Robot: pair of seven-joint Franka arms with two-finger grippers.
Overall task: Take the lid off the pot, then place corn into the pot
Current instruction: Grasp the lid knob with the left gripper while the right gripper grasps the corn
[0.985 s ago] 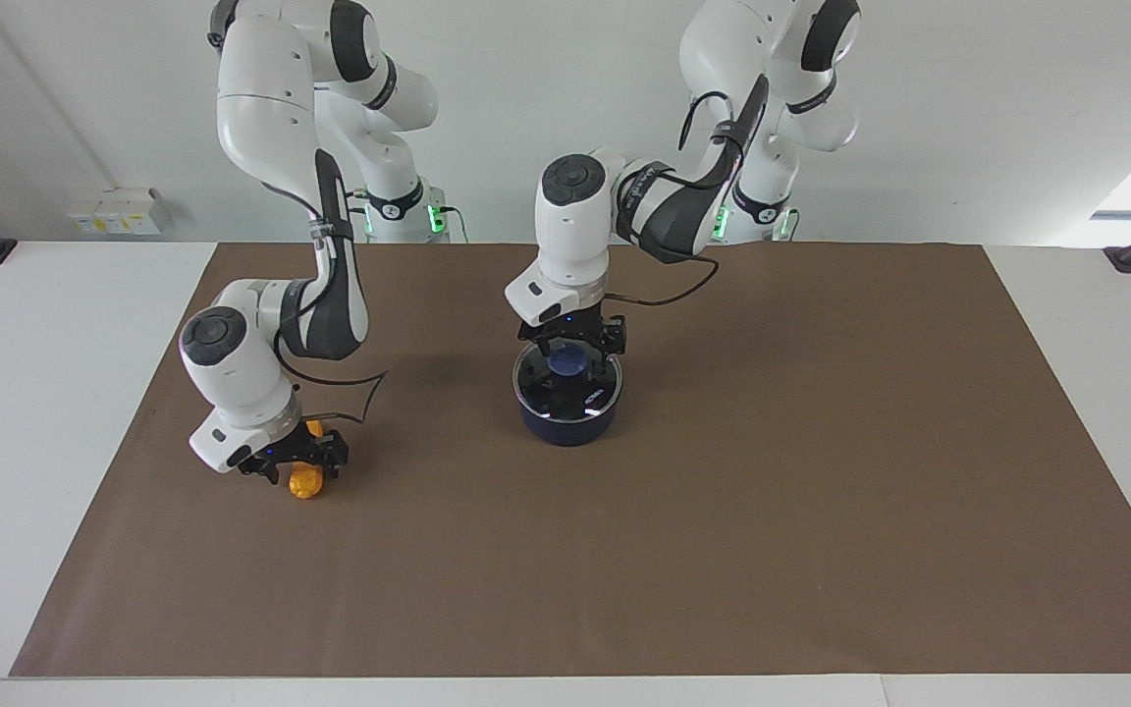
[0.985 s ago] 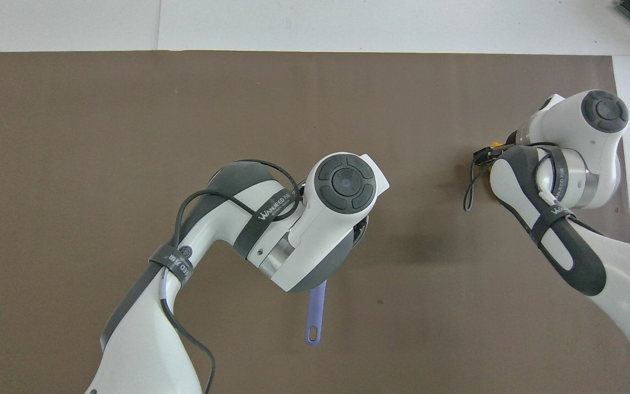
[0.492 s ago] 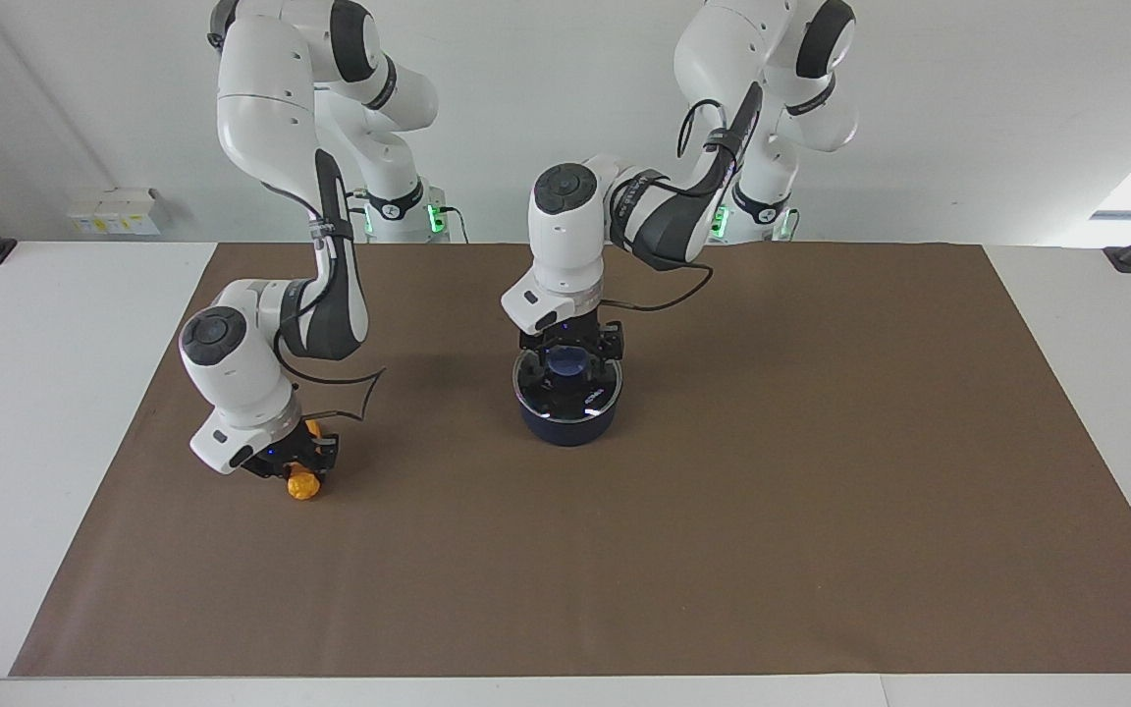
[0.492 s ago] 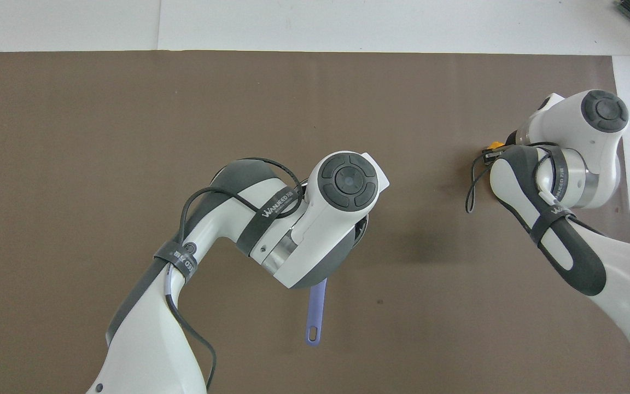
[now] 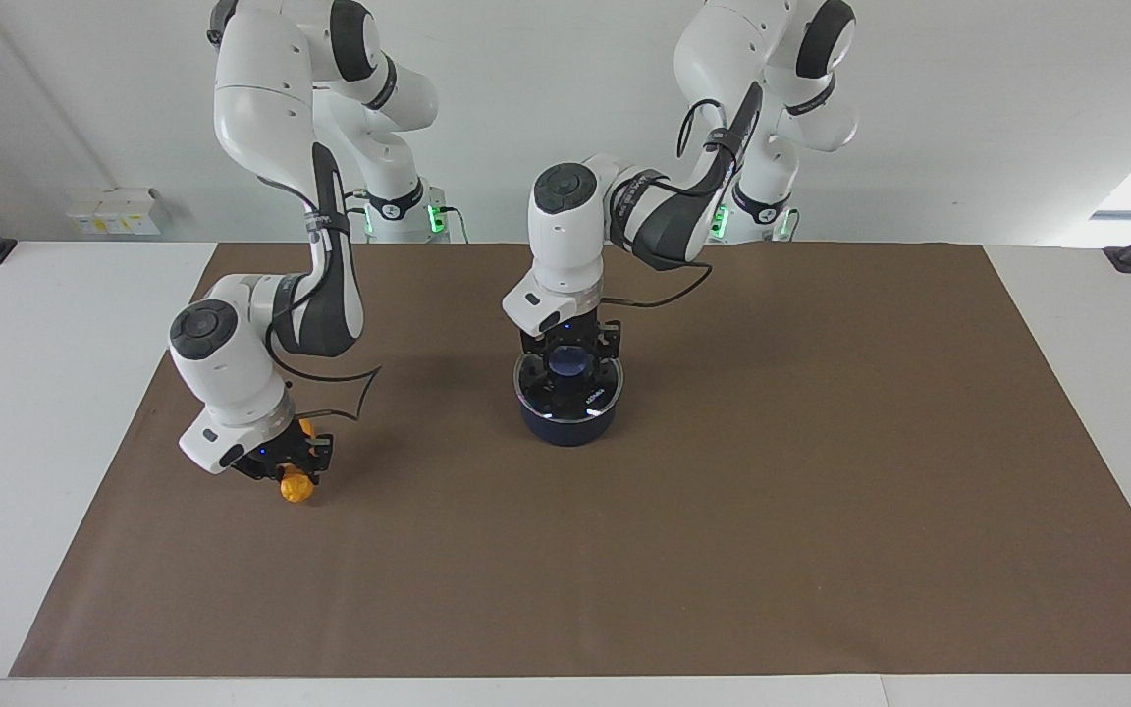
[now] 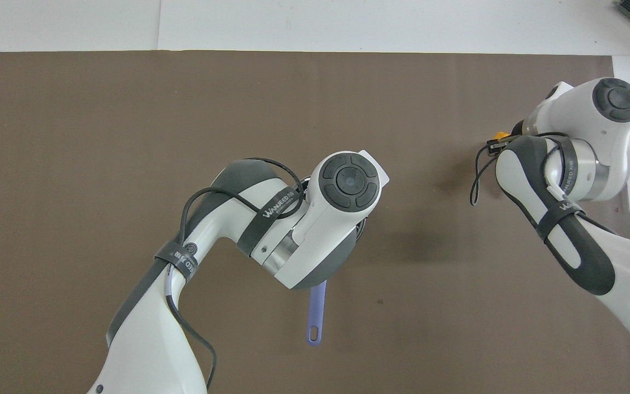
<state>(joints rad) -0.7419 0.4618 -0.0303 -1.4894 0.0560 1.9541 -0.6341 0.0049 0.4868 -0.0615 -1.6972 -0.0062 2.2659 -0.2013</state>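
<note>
Lid (image 5: 566, 383) sits on pot (image 5: 566, 420) mid-table, not lifted; left gripper (image 5: 570, 361) jaws closing around its blue knob. Corn (image 5: 295, 488) clamped in right gripper (image 5: 289, 469), at right arm's end. Both steps remain.

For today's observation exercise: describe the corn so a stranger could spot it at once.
Start at the brown mat covering the table, then go to the right arm's end. There the right gripper is shut on the corn, a small bumpy orange-yellow cob, the only bright thing there.
</note>
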